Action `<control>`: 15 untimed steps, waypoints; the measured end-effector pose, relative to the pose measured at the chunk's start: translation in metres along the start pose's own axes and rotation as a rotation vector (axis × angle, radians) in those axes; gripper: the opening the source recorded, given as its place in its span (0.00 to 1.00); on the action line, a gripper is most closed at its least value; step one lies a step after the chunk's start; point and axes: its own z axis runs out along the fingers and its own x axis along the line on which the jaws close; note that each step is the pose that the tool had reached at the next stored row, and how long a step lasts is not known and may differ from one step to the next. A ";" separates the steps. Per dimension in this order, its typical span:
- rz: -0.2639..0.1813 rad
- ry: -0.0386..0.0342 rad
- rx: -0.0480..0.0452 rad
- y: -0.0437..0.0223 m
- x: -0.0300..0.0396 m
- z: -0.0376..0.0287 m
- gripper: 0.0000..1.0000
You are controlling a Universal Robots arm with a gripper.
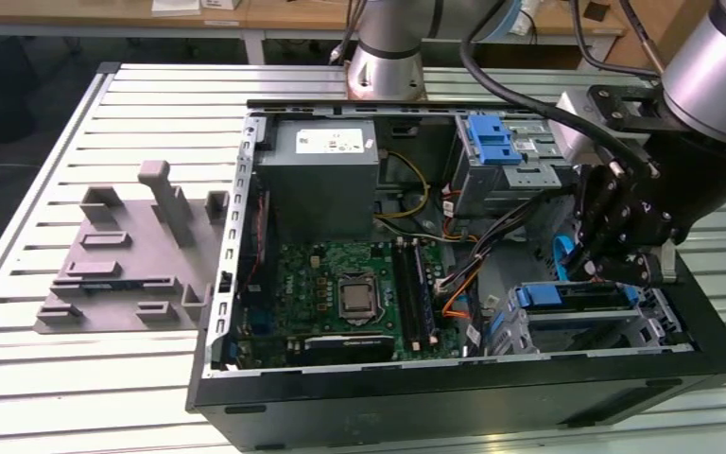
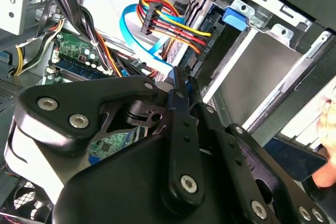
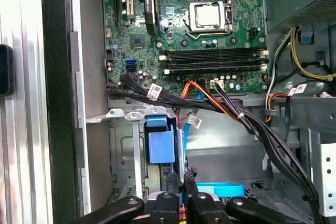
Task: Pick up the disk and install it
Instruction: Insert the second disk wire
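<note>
The disk sits in the lower drive bay at the open computer case's front corner, on the exterior view's right. Its blue carrier faces up between the metal cage walls. The cage hides most of its metal body. My gripper hangs just above the bay's end, close to the carrier. The fingertips are nearly closed, most likely on something thin. In the second wrist view the gripper points at the bay's edge near the blue carrier tab and a flat grey metal face.
Bundled power cables and a blue data cable run close by the fingers. A second bay with a blue latch, the grey power supply box and the motherboard fill the case. A grey fixture lies on the slatted table.
</note>
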 end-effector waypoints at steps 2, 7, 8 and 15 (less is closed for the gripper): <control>0.000 0.0000 0.0000 -0.0005 0.0001 0.0003 0.16; 0.000 0.0000 0.0000 -0.0014 0.0017 0.0017 0.16; 0.000 -0.0001 0.0000 -0.0015 0.0022 0.0020 0.16; 0.000 -0.0005 0.0000 -0.0030 0.0052 0.0040 0.16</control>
